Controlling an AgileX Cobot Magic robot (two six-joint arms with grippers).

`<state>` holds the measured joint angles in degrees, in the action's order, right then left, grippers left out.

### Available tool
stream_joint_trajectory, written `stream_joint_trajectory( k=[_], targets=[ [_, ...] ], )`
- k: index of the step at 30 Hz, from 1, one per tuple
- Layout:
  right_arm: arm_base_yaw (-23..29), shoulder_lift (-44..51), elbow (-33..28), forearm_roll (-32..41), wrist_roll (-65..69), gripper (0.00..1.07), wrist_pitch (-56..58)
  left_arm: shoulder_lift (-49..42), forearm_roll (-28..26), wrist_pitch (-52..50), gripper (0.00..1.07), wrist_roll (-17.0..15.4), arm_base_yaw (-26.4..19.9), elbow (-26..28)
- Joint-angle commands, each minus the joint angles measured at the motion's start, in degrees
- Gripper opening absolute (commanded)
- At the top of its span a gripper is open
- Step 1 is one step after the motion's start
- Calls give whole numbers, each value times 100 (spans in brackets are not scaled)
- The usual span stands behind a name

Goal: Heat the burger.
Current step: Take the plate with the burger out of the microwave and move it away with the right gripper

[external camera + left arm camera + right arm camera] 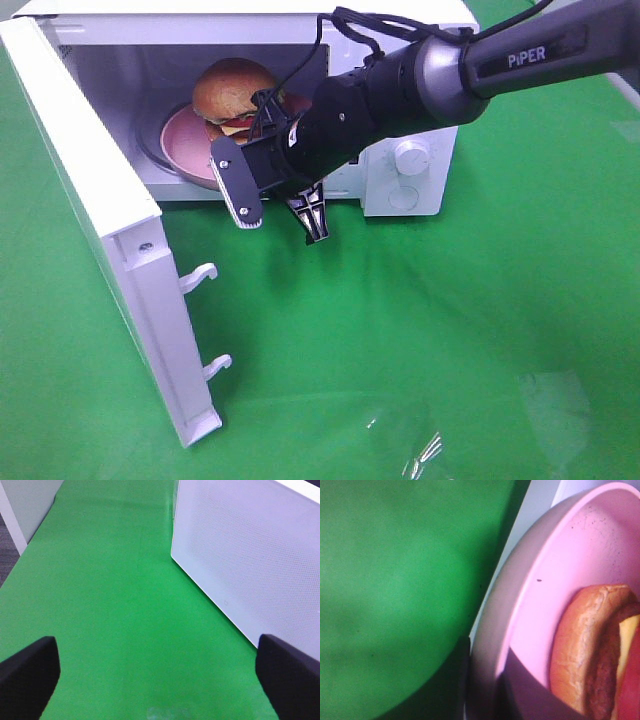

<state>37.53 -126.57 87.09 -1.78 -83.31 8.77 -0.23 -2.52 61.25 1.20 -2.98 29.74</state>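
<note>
Up high, the overhead camera shows a white microwave [410, 170] at the back of a green cloth [450, 330], its door [110, 220] swung wide toward nine o'clock. Inside the cavity sits the burger [232, 95] on a pink plate [180, 135], at roughly eleven o'clock from the middle of the view. The right arm [460, 65] reaches in from two o'clock, and the right gripper [285, 215] hangs just in front of the open cavity, at about five o'clock from the burger and apart from it. Its fingers [240, 195] stand only a little apart with nothing visible between them (whether they count as closed I cannot tell from this angle).

Next, the left wrist camera: the left gripper [160, 672] is spread wide, one dark fingertip [27, 672] at each lower corner, holding nothing. Green cloth lies beneath, and the white perforated face of the door [250, 550] stands just beside it.

Finally, the right wrist camera looks close onto the plate's pink rim [540, 595], with the burger's brown bun [580, 635] and a bit of yellow and red filling resting on it. Green cloth fills the other half.
</note>
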Motion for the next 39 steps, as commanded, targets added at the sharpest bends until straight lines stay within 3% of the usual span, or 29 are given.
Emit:
stream_joint_trajectory(
  k=[1,6,21,30,39],
  targets=[
    [-57,229,23,384,-590,0,-115,-97,-29,0,99,-34,-11,-17],
    [-69,384,23,802,-1071,0,-46,-97,-29,0,99,-34,-11,-17],
    [-57,527,-69,814,-1071,0,-57,-97,-29,0,99,-34,-11,-17],
    [-57,1083,-985,1014,-1461,0,-424,-97,-29,0,99,-34,-11,-17],
    [11,1352,-1473,940,-1455,0,-556,-97,-29,0,99,-34,-11,-17]
  ],
)
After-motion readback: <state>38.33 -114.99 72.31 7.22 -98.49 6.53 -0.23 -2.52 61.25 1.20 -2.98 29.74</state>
